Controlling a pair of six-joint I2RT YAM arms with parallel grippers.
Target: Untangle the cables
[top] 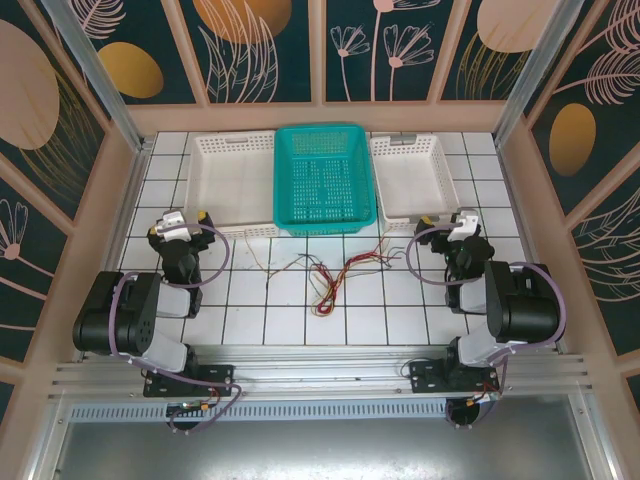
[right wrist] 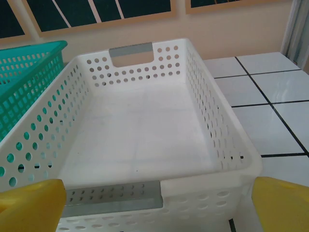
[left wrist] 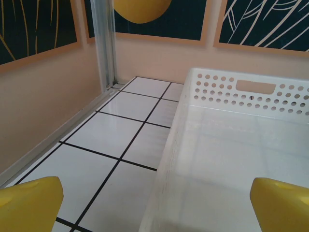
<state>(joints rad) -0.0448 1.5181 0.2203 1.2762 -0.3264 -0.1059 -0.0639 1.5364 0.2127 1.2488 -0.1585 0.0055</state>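
Inspecting both sides: my left jaws stand wide apart, gripping nothing, their yellow fingertips [left wrist: 30, 205] flanking the near-left corner of the left white basket [left wrist: 231, 154]; my right jaws likewise gape empty, yellow tips [right wrist: 31, 203] framing the near end of the right white basket [right wrist: 140, 121]; the teal basket [top: 325, 180] sits between the two; the cables [top: 322, 290], red, tan and black, lie tangled on the tiled desk [top: 290, 325] just before the teal basket, between my arms, untouched.
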